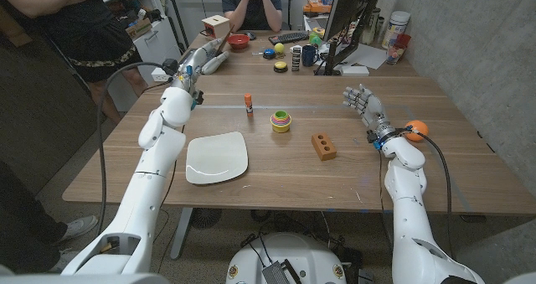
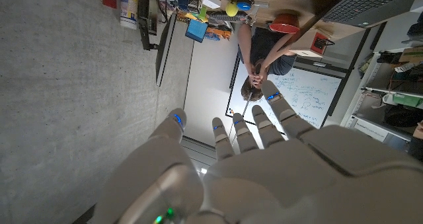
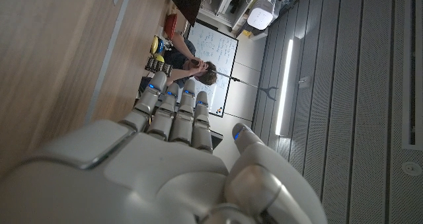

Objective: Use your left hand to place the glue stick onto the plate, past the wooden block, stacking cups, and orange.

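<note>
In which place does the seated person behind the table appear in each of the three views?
Head view: the seated person is at the far end of the table, top middle.
Left wrist view: the person shows upside down, just beyond the left hand.
Right wrist view: the person shows turned, just beyond the right hand.
Shared landmark: the red bowl beside the person.

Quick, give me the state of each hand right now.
Left hand: open, fingers apart, holding nothing, raised far from the glue stick.
Right hand: open, fingers spread, holding nothing.
</note>
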Controlling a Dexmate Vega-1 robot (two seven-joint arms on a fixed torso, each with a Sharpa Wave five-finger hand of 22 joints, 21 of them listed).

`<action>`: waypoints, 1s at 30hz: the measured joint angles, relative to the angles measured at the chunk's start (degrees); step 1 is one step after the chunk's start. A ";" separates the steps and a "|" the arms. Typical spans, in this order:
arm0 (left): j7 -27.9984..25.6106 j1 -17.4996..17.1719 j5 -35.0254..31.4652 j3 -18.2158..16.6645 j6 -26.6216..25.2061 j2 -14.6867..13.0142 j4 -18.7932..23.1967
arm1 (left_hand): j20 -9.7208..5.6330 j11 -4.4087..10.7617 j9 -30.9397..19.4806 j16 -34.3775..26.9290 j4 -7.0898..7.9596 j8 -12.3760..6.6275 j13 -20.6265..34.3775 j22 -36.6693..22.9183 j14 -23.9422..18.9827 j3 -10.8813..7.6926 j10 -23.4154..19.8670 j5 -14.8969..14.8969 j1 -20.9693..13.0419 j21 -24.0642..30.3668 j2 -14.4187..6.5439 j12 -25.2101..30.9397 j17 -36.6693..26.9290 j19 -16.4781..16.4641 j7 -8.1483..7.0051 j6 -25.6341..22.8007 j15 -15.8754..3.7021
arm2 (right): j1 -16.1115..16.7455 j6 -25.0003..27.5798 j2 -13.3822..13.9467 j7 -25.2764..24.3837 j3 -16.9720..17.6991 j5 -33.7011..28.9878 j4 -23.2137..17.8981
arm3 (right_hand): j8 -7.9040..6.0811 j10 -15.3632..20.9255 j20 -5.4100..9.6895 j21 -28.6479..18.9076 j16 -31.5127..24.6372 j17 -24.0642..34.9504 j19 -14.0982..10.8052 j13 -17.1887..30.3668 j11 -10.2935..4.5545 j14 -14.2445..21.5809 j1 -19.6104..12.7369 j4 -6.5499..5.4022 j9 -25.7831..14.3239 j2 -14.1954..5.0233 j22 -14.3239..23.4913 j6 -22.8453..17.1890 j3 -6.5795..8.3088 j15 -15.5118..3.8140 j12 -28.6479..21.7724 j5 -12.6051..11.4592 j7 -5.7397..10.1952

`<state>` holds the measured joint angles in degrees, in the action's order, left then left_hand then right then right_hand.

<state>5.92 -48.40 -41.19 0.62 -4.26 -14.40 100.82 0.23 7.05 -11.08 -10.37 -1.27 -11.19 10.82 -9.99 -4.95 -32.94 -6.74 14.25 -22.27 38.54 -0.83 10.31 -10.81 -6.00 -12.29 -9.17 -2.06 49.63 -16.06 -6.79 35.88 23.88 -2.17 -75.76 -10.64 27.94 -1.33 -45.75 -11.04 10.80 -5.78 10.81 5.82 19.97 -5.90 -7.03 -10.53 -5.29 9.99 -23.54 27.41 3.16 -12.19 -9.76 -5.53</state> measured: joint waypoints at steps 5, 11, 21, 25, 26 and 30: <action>0.92 1.59 -2.78 1.43 -1.17 -0.70 -0.02 | 0.00 0.02 0.00 0.00 -0.40 0.00 0.00 0.00 0.60 -0.07 0.97 0.40 -0.48 -0.23 -0.01 0.00 0.00 0.00 -0.31 0.49 0.02 | 1.05 -1.00 -0.05 0.97 -0.12 0.62 -1.27 | 0.00 0.00 0.00 0.22 0.00 0.00 0.00 0.00 0.00 0.00 0.22 0.07 0.00 0.22 0.00 0.00 -0.22 0.00 0.00 0.00 0.00; 2.16 3.86 -7.07 3.55 -2.96 -1.52 -0.57 | 0.09 0.03 0.01 0.00 -0.88 0.00 0.00 0.00 1.26 0.07 1.42 0.40 -0.82 -0.44 0.33 0.00 0.16 0.52 -0.22 1.01 0.00 | 2.46 -2.69 -0.05 1.98 -0.46 1.33 -2.87 | 0.00 0.00 0.00 0.21 0.00 0.00 0.00 0.00 0.00 0.00 0.47 -0.09 0.00 0.47 0.00 0.00 -0.38 0.00 0.00 0.00 0.00; 4.87 8.80 -12.55 8.30 -4.59 -2.76 -2.99 | 0.09 -0.15 0.01 0.21 -2.05 -0.01 -0.01 0.13 2.44 0.00 2.58 1.33 -3.09 -1.19 0.65 0.00 0.16 0.51 -0.37 2.06 0.11 | 4.36 -5.17 0.37 3.03 -1.14 2.17 -4.40 | 0.00 0.00 0.00 0.45 0.00 -0.15 0.00 -0.01 0.00 0.00 0.97 -0.17 0.00 0.53 0.00 -0.32 -0.46 0.00 0.00 0.00 -0.32; 6.21 10.67 -15.20 10.17 -5.14 -2.89 -4.08 | 0.10 0.03 0.01 0.21 -2.87 0.00 -0.01 0.14 3.32 0.34 3.48 1.91 -3.98 -1.65 1.53 0.00 0.16 0.53 -0.21 3.06 0.18 | 4.99 -5.90 0.57 3.26 -1.27 2.48 -4.97 | 0.00 0.00 0.00 0.45 0.00 -0.15 0.00 -0.01 0.00 -0.23 0.97 -0.11 0.00 0.53 0.00 -0.32 -0.87 0.22 0.00 0.00 -0.32; 6.48 11.76 -15.72 11.30 -5.21 -2.86 -4.87 | 0.31 -0.03 0.01 0.21 -3.09 0.18 -0.01 0.09 3.75 0.56 3.89 2.32 -4.43 -1.98 1.66 0.00 0.16 0.74 -0.30 3.35 0.19 | 5.17 -6.36 0.62 3.41 -1.29 2.70 -5.13 | 0.00 0.00 0.00 0.45 0.00 -0.15 0.00 -0.01 0.00 -0.23 0.97 -0.11 0.00 0.53 0.00 -0.32 -0.87 0.22 0.00 0.00 -0.32; 7.40 13.63 -17.56 13.26 -5.31 -2.61 -6.21 | 0.51 0.03 -0.26 0.21 -3.55 0.18 -0.01 -0.03 4.12 1.02 4.45 3.15 -5.00 -2.55 2.10 0.00 0.16 0.93 -0.21 4.07 0.25 | 5.79 -7.10 0.81 3.62 -1.39 3.11 -5.63 | 0.00 0.00 0.00 0.45 0.00 -0.15 0.00 -0.01 0.00 -0.22 1.20 -0.11 0.00 0.76 0.00 -0.32 -0.87 0.21 0.00 0.00 -0.31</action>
<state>13.33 -34.78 -58.76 13.89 -9.57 -17.00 94.61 0.74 7.07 -11.35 -10.16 -4.83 -11.01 10.81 -10.02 -0.84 -31.92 -2.29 17.40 -27.27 35.99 1.27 10.32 -10.65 -5.07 -12.50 -5.10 -1.81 55.42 -23.16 -5.98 39.49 22.49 0.94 -81.40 -10.64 27.94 -1.33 -45.31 -11.04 10.65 -5.78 10.80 5.82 19.74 -4.70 -7.14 -10.52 -4.53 9.99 -23.85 26.55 3.38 -12.19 -9.75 -5.85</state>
